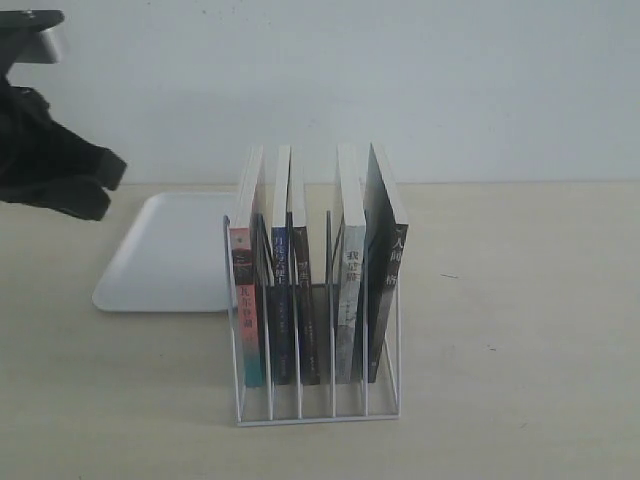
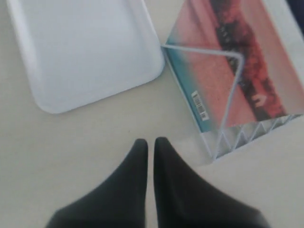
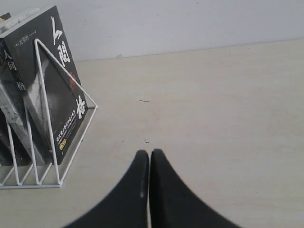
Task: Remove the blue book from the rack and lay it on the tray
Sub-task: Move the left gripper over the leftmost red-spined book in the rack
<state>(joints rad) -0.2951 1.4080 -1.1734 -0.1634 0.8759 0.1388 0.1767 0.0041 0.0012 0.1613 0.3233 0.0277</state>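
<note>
neighbours flank blue book (image 1: 280, 300): pink-spined book (image 1: 246, 310), seemingly dark-spined book (image 1: 306, 310).

black book (image 3: 52, 85), front cover: 3 legible big white characters running down it, 人 at the head, 间 under it, 格 near the foot; a small line of print beside 人 and a yellowish patch of print at the foot corner, both too small to read; its spine in the exterior view shows 人间 in white; grey-spined book (image 1: 350, 300) next to it: spine starts with 我, rest blurred; blue book (image 1: 281, 300): white characters down the spine, 1st looks like 月, rest not legible; pink-red book (image 1: 246, 300): white spine characters, unreadable; barcode label (image 2: 202, 105) on its cover in the left wrist view, digits too blurred
</note>
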